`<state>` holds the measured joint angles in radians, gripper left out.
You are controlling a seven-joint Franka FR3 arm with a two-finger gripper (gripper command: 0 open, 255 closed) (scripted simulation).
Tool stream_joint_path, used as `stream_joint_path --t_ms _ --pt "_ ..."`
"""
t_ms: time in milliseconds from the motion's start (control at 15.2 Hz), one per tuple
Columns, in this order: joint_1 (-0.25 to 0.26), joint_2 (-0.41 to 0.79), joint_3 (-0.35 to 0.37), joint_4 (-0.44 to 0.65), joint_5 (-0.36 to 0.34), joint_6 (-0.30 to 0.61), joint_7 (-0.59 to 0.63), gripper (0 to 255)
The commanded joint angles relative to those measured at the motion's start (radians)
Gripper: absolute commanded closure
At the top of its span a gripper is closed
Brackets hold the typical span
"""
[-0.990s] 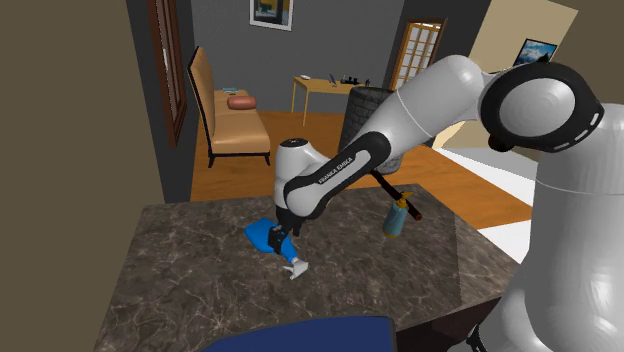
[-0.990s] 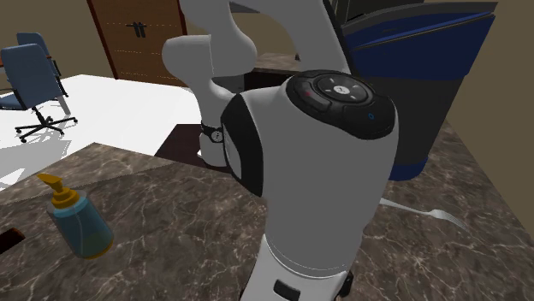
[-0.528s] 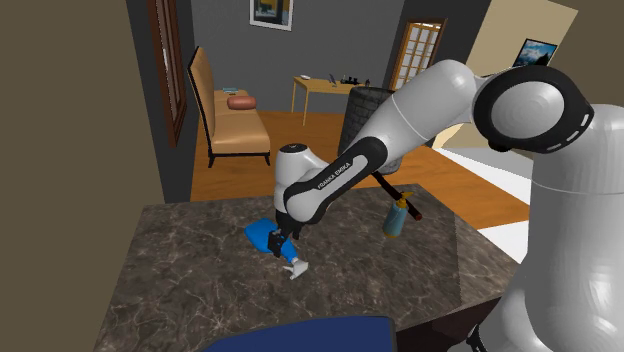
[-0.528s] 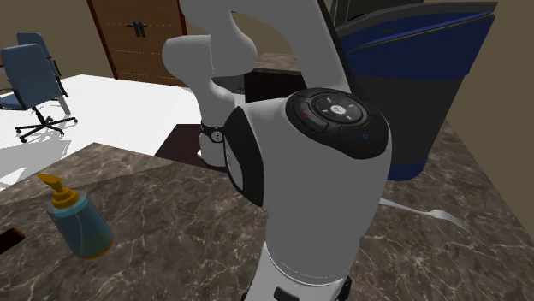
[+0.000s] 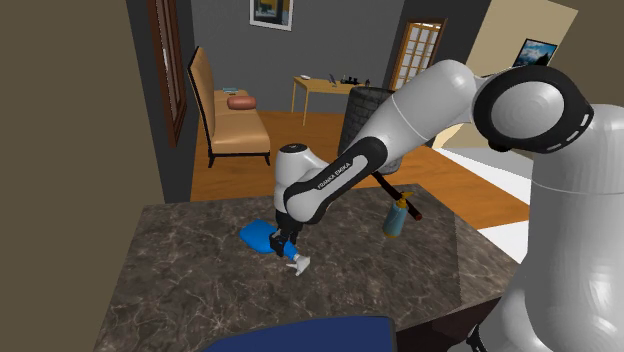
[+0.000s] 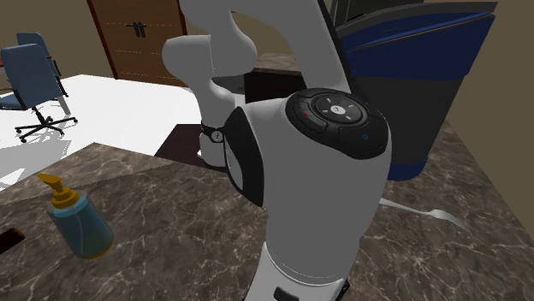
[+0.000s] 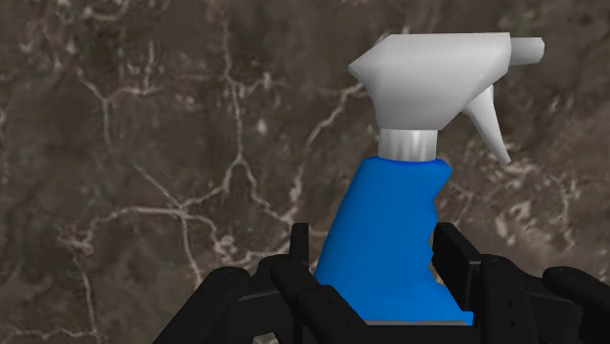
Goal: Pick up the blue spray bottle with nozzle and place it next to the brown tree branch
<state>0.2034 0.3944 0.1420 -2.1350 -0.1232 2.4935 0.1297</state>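
Although the gripper (image 7: 376, 256) pinches the blue spray bottle (image 7: 396, 210), setting it beside the brown branch (image 5: 411, 207) remains undone.

Home living room: cushioned bench (image 5: 236, 128), framed picture (image 5: 271, 10), wooden side table (image 5: 322, 83).

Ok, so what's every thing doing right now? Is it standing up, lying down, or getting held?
Blue spray bottle: turned on its side, clasped around its blue body.
End effector: shut on the blue spray bottle.
Pump bottle: standing upright on the marble table, untouched.
Dark branch: lying flat by the pump bottle.
Fork: lying flat.
Brown double doors: shut.
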Motion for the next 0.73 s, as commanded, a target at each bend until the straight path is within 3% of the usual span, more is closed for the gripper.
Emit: stream_joint_path --t_ms 0,660 --pt "0.0 0.0 0.0 0.0 0.0 0.0 0.0 255" --pt "-0.007 -0.064 0.01 0.003 0.018 -0.065 -0.013 255"
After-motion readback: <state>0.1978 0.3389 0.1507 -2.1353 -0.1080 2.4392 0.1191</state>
